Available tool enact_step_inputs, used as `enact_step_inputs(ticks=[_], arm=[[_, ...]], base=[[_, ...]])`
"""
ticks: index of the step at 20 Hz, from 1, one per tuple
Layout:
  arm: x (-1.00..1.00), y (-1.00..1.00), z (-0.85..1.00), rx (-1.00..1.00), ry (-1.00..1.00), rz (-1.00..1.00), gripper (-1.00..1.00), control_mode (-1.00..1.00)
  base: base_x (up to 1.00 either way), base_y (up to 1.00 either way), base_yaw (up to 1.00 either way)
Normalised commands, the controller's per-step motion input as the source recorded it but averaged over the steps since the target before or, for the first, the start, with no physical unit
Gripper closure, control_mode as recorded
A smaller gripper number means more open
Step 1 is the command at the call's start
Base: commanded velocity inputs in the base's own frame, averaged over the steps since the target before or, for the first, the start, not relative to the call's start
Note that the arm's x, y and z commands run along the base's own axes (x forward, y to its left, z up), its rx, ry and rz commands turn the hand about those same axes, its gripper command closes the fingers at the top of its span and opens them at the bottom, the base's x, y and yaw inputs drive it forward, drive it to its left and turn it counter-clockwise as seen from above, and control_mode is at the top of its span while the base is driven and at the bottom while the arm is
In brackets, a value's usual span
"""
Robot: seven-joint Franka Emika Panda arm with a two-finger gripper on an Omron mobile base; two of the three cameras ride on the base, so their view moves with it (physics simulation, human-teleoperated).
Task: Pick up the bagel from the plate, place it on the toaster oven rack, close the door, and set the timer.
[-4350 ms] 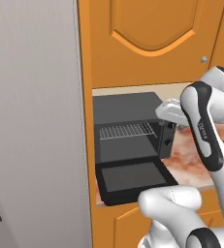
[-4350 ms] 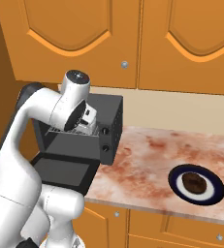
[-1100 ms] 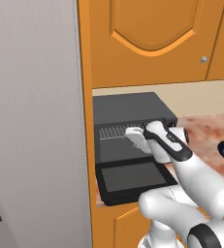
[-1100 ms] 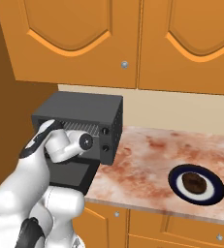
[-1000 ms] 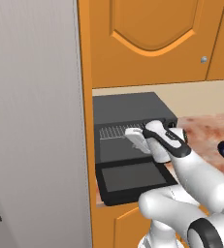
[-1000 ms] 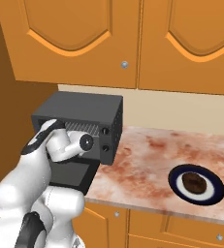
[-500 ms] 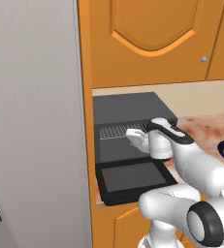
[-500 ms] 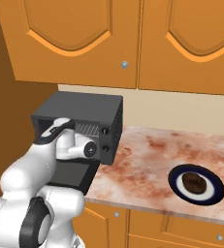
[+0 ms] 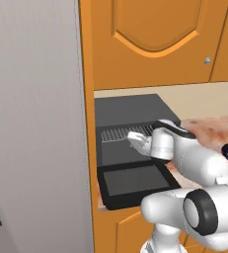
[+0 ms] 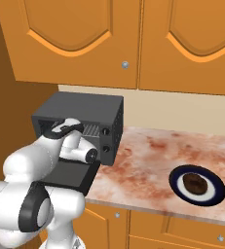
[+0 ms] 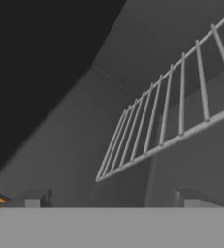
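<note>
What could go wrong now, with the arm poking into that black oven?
The jaws sit by the silver wire rack and could snag or shove its thin bars. The flat black door lies open under the arm, so a low pull-back might hit it. The dark brown bagel is on its navy-ringed plate, untouched.

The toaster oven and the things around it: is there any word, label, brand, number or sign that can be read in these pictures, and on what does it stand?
None can be read. The toaster oven has two small round knobs on its front panel, with no legible marks beside them. The door, the plate, the counter and the cabinet doors carry no text.
</note>
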Motion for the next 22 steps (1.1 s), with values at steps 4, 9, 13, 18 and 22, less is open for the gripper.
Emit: enact_step_inputs(ticks=[4,9,13,18,22], arm=[[0.29,0.11,0.00,0.03,0.00,0.00,-1.00,-1.00],[0.32,0.08,-0.03,0.01,0.00,0.00,-1.00,-1.00],[0.35,0.04,-0.12,0.00,0.00,0.00,-1.00,-1.00],[0.34,0.01,-0.22,0.00,0.00,0.00,-1.00,-1.00],[0.37,0.00,-0.25,0.01,0.00,0.00,-1.00,-1.00]], base=[[0.00,0.00,0.00],[0.00,0.00,0.00],[0.00,0.00,0.00],[0.00,0.00,0.00],[0.00,0.00,0.00]])
